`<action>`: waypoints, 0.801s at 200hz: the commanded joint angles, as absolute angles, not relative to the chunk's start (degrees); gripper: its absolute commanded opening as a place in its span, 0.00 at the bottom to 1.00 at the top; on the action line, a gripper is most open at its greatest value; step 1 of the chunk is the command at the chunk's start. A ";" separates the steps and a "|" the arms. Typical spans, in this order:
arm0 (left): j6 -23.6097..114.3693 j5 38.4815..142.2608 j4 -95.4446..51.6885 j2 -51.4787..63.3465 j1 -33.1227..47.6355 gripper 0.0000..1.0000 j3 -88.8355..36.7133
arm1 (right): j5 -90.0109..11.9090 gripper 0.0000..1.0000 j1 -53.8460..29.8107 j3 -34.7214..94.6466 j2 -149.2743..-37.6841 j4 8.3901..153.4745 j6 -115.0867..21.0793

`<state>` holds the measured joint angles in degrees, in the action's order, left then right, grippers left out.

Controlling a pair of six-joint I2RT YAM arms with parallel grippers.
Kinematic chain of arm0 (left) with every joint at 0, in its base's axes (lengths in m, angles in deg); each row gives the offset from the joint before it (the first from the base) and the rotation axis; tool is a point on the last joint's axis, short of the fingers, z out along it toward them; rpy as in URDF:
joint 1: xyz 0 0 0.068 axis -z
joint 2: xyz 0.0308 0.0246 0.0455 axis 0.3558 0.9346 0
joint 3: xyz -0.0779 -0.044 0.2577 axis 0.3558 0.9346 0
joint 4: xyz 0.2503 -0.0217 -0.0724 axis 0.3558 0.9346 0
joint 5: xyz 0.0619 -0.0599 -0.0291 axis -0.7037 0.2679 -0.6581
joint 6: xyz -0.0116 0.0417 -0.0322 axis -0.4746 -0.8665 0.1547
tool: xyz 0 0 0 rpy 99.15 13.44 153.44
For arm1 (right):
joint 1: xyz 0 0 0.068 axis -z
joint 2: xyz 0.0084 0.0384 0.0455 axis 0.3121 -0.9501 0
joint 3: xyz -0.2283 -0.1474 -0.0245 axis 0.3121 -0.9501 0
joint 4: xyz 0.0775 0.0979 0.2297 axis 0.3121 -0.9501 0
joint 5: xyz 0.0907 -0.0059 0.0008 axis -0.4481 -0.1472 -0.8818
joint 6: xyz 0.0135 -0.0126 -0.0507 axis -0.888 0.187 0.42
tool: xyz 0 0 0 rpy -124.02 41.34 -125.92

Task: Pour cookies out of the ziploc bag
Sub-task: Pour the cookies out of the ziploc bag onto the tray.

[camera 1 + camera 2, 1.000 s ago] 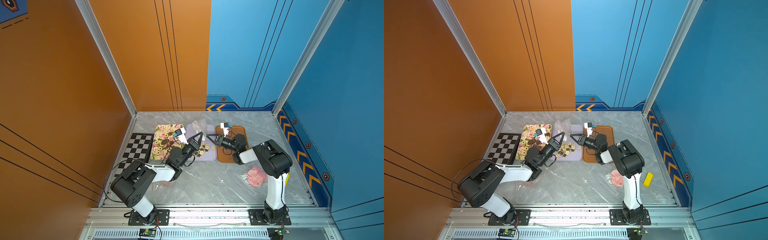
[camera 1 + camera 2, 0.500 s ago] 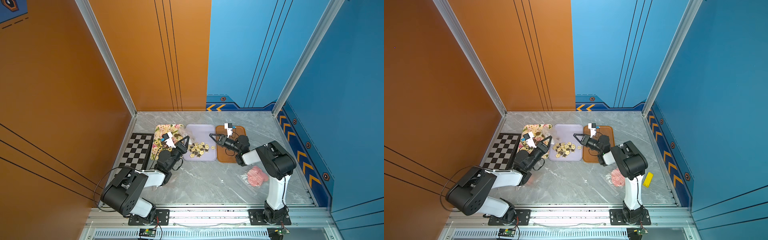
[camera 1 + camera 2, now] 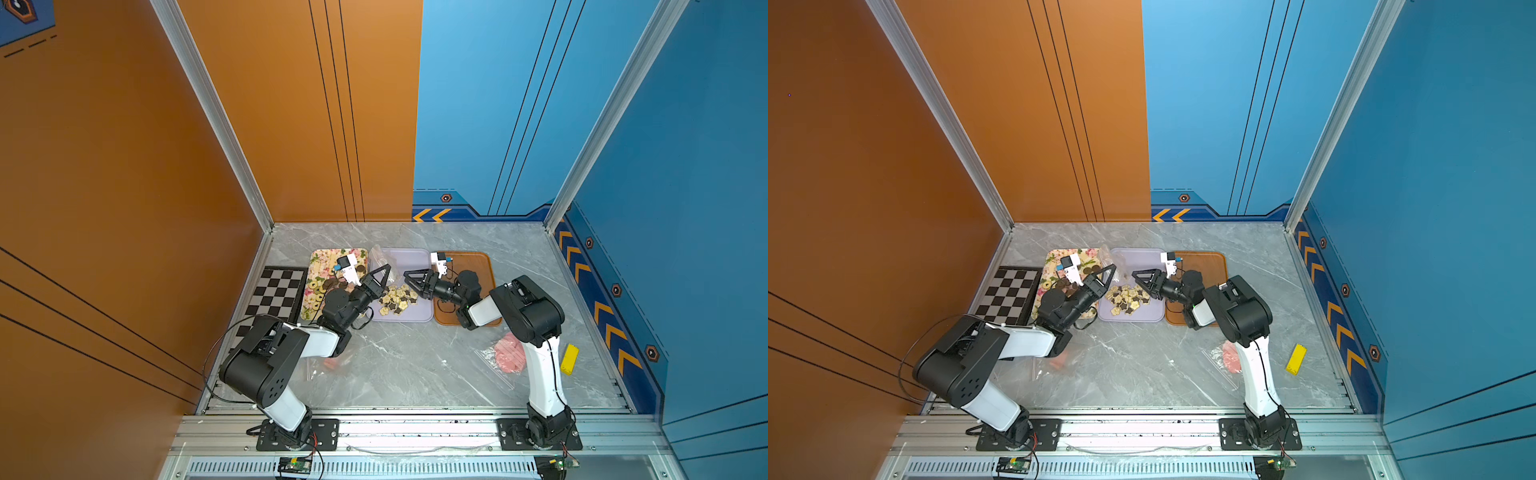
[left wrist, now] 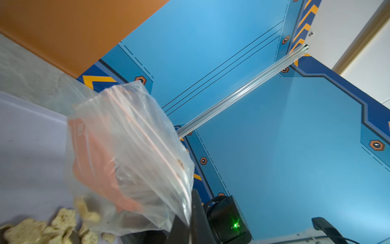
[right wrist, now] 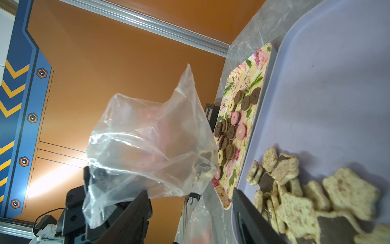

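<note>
We see the ziploc bag (image 3: 377, 257) up in the air over the back-left corner of the lilac tray (image 3: 415, 259), pinched at its low end by the left gripper (image 3: 385, 271). Its long axis runs up from the fingers and leans toward the back wall, with a free corner on top. In the left wrist view the red zip strip runs along that same axis, down to the left fingers (image 4: 195, 211), which are pressed together on the plastic. We cannot tell which way the mouth faces. A few bagged cookies (image 5: 203, 166), cream ones, sit at the bag's low end.

The star cookies (image 3: 397, 299), cream and dark, lie piled on the lilac tray below the bag.

The left arm has its elbow folded low at the front-left, its forearm reaching back over the desk (image 3: 415, 365) and its wrist tipped up. The right arm stands upright from its base with the elbow high, and its forearm reaches left across the brown tray (image 3: 478, 259). The right gripper (image 3: 410, 281) is roughly level and points at the bag from nearby. The right fingers (image 5: 135, 213) are spread with nothing between them.

Round cookies (image 3: 318, 291) lie on the floral tray (image 3: 328, 255). Pink discs (image 3: 509, 353) lie in another clear bag on the desk beside the right arm.
</note>
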<state>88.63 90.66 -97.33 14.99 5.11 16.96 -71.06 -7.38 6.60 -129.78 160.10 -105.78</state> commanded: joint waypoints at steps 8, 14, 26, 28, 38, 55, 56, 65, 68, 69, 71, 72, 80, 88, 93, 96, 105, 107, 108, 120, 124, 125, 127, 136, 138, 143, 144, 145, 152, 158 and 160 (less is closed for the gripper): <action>89.09 90.95 -99.13 16.02 5.47 0.00 14.10 | -67.26 0.68 -7.10 6.13 -126.94 161.25 -109.15; 89.26 91.09 -99.16 16.55 5.75 0.00 13.33 | -66.46 0.67 -7.33 6.57 -126.92 161.26 -109.62; 89.71 91.15 -99.12 17.30 6.43 0.00 12.03 | -64.48 0.69 -7.98 7.06 -127.27 161.28 -109.86; 89.80 91.15 -99.11 17.37 6.54 0.00 11.84 | -64.14 0.69 -8.07 7.12 -127.47 161.32 -109.93; 90.41 91.17 -99.12 17.68 6.99 0.00 10.94 | -62.71 0.70 -8.57 7.83 -128.01 161.33 -110.12; 91.04 90.93 -99.14 17.69 7.71 0.00 10.46 | -60.61 0.71 -9.40 9.36 -128.52 161.35 -109.92; 91.07 90.86 -99.16 17.69 7.76 0.00 10.51 | -60.53 0.71 -9.45 9.58 -128.53 161.36 -109.89; 90.94 90.49 -99.17 17.45 8.13 0.00 10.86 | -60.04 0.72 -9.89 10.48 -128.37 161.29 -109.63; 90.92 90.28 -99.17 17.36 8.23 0.00 11.03 | -59.94 0.72 -10.01 10.89 -128.48 161.31 -109.67; 90.91 90.23 -99.17 17.35 8.24 0.00 11.06 | -59.89 0.72 -10.11 11.10 -128.47 161.30 -109.68; 90.91 90.11 -99.17 17.30 8.25 0.00 11.26 | -59.85 0.72 -10.22 11.27 -128.52 161.35 -109.73; 90.91 90.01 -99.12 17.27 8.25 0.00 11.31 | -59.80 0.72 -10.26 11.47 -128.57 161.32 -109.84; 90.91 89.43 -99.15 17.10 8.34 0.00 11.88 | -59.45 0.72 -10.50 12.33 -128.70 161.29 -110.23; 90.91 89.23 -99.12 16.95 8.34 0.00 12.29 | -59.31 0.71 -10.75 13.34 -129.19 161.28 -110.66; 90.88 89.12 -99.17 16.86 8.34 0.00 12.40 | -59.20 0.69 -10.87 13.83 -129.52 161.29 -111.03; 90.90 89.06 -99.12 16.83 8.34 0.00 12.41 | -59.07 0.68 -10.90 14.09 -129.76 161.28 -111.27; 91.00 89.04 -99.17 16.82 8.34 0.00 12.37 | -58.58 0.62 -11.08 14.81 -130.43 161.33 -111.69; 91.07 89.08 -99.10 16.81 8.34 0.00 12.34 | -58.49 0.60 -11.15 14.93 -130.53 161.36 -111.75; 91.08 89.11 -99.13 16.81 8.34 0.00 12.33 | -58.46 0.59 -11.16 15.05 -130.54 161.36 -111.77; 91.22 88.96 -99.15 16.65 8.51 0.00 12.20 | -58.11 0.50 -11.43 15.80 -131.28 161.35 -112.01; 91.33 88.68 -99.14 16.64 8.52 0.00 12.28 | -57.93 0.44 -11.49 16.00 -131.59 161.30 -112.18; 91.38 88.60 -99.16 16.64 8.52 0.00 12.30 | -57.87 0.42 -11.51 16.07 -131.69 161.29 -112.25; 91.47 88.51 -99.12 16.64 8.51 0.00 12.32 | -57.89 0.36 -11.56 16.32 -131.87 161.30 -112.42; 91.55 88.09 -99.11 16.47 8.60 0.00 12.54 | -58.15 0.00 -11.75 17.28 -132.51 161.37 -112.89; 91.47 88.01 -99.15 16.40 8.60 0.00 12.62 | -58.16 0.00 -11.80 17.41 -132.54 161.32 -112.97; 91.24 87.69 -99.08 16.09 8.60 0.00 12.96 | -58.00 0.00 -11.99 17.46 -132.49 161.34 -112.96; 91.16 87.57 -99.13 16.01 8.60 0.00 13.04 | -58.04 0.00 -12.07 17.50 -132.45 161.35 -112.91; 91.08 87.47 -99.15 15.97 8.60 0.00 13.12 | -58.15 0.00 -12.15 17.52 -132.34 161.32 -112.83; 90.84 86.38 -99.08 15.41 8.47 0.00 14.00 | -59.38 0.00 -12.62 17.24 -131.32 161.29 -111.51; 90.85 85.78 -99.18 14.94 8.07 0.00 14.77 | -57.07 0.00 -12.92 14.18 -128.98 161.30 -109.91; 90.99 85.77 -99.10 14.81 7.83 0.00 14.96 | -56.11 0.00 -12.90 12.59 -128.08 161.35 -109.39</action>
<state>91.21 88.60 -97.90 17.13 8.13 12.39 -59.04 -11.70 16.23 -131.35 160.29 -112.01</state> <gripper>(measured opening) 0.044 0.046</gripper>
